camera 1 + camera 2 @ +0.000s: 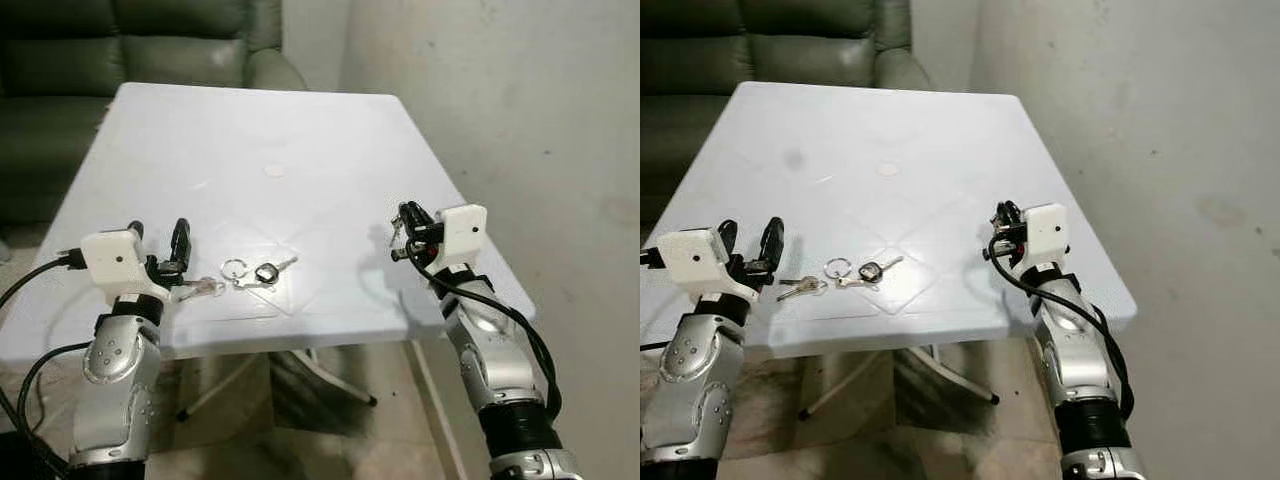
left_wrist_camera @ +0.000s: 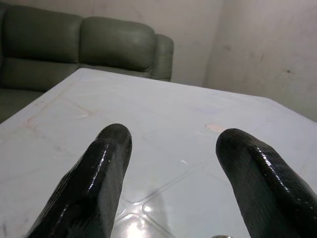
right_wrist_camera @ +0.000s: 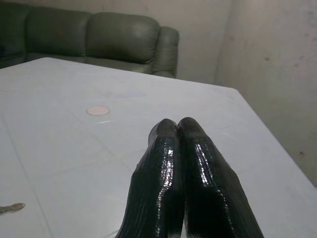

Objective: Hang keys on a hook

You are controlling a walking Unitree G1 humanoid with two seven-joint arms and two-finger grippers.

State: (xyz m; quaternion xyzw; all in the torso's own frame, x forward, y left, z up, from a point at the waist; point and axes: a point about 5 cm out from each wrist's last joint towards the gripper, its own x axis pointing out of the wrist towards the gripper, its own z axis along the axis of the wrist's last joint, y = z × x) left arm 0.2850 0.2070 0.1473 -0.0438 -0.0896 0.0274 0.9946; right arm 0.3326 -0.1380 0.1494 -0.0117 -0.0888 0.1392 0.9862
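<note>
A bunch of keys lies flat near the front edge of the white table. It has a metal ring, a black-headed key and silver keys. My left gripper hovers just left of the bunch, low over the table, with its two black fingers spread open and nothing between them. My right gripper is over the table's front right part, well to the right of the keys. Its fingers are pressed shut on a small silver key. A key tip shows at the edge of the right wrist view.
A dark green sofa stands behind the table. A pale plaster wall runs close along the table's right side. A small round mark sits at the table's middle. The table's legs and the tiled floor show below its front edge.
</note>
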